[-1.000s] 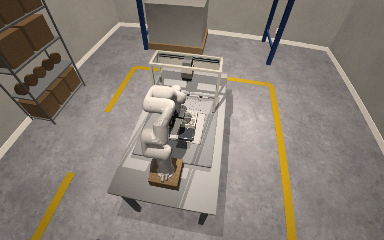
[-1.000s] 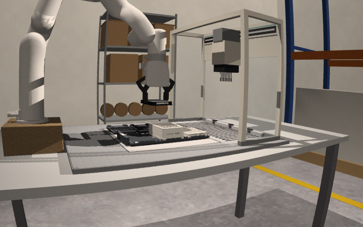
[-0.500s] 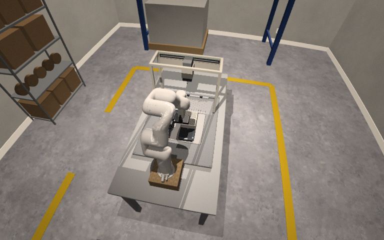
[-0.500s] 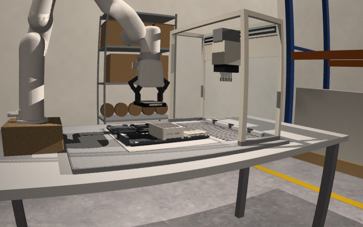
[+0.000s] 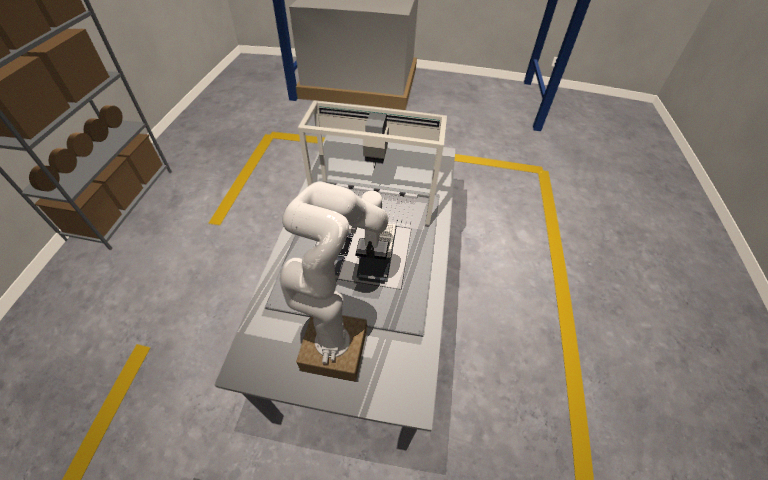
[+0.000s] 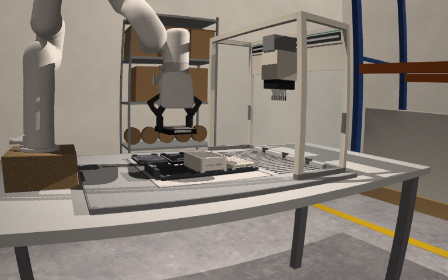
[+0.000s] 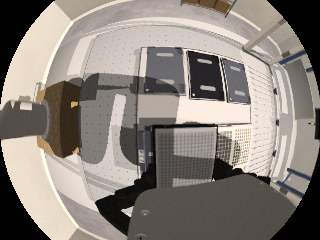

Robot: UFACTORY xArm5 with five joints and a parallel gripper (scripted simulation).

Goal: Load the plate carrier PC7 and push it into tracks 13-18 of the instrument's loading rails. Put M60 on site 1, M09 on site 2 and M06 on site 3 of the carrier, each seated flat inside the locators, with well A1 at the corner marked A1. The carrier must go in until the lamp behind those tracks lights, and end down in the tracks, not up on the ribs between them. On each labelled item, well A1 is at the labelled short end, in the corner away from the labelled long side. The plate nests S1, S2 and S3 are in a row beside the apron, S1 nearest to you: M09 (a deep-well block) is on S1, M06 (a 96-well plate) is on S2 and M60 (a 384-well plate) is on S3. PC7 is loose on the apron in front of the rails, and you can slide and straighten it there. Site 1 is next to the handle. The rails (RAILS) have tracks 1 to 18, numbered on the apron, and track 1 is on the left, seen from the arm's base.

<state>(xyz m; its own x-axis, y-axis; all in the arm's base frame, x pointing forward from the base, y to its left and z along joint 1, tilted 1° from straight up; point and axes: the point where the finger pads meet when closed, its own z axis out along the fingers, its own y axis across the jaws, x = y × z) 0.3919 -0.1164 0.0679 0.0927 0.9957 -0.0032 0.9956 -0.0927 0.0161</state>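
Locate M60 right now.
Exterior view: M60 is clamped in the gripper, held level in the air above the carrier, left of the instrument frame.

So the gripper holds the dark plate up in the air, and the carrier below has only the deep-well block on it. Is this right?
Not quite. The gripper does hold the dark plate in the air, but the carrier below bears two things: the deep-well block and a lower white plate beside it. The exterior view shows both.

carrier (image 6: 171,171) before rails (image 6: 264,158), block (image 6: 205,160) on carrier
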